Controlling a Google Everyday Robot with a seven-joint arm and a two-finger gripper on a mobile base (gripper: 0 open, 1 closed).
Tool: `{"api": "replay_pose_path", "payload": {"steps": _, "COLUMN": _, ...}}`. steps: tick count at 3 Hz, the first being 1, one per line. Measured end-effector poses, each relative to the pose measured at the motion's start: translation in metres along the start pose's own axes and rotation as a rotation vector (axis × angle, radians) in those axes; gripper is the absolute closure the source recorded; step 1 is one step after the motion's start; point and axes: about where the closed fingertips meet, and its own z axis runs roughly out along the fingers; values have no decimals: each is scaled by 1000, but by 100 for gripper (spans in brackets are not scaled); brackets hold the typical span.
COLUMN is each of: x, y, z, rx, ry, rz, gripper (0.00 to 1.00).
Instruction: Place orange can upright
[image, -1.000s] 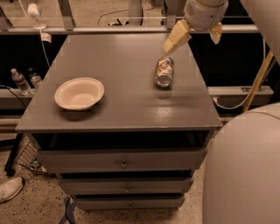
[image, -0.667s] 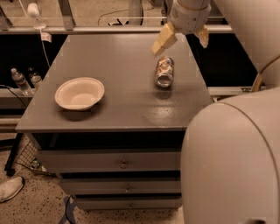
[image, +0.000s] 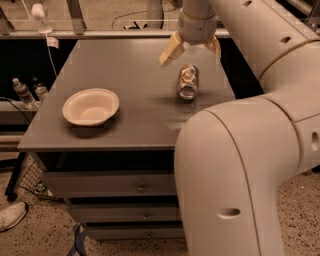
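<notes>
The orange can (image: 188, 82) lies on its side on the grey table (image: 125, 120), right of centre, with a silver end facing me. My gripper (image: 192, 50) hangs just above and behind the can's far end. It is open, one cream finger (image: 170, 50) to the can's left and the other finger (image: 214, 48) to its right. It holds nothing and does not touch the can.
A cream bowl (image: 91, 106) sits on the table's left part. My arm's large white links (image: 235, 170) fill the right foreground and hide the table's right front corner. Water bottles (image: 23, 93) stand left of the table. Drawers (image: 115, 186) are below the tabletop.
The gripper has moved left and down, from right of and behind the can to over its far end. The arm has swung further into the foreground. The can and bowl have not moved.
</notes>
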Motion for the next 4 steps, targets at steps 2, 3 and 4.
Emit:
{"api": "replay_pose_path", "payload": {"steps": 2, "x": -10, "y": -3, "z": 39, "rx": -7, "ry": 54, "rz": 78, "gripper": 0}}
{"api": "replay_pose_path", "payload": {"steps": 3, "x": -12, "y": -7, "z": 57, "rx": -17, "ry": 76, "rz": 110, "gripper": 0}}
{"api": "replay_pose_path", "payload": {"steps": 4, "x": -14, "y": -9, "z": 69, "rx": -23, "ry": 90, "rz": 129, "gripper": 0}}
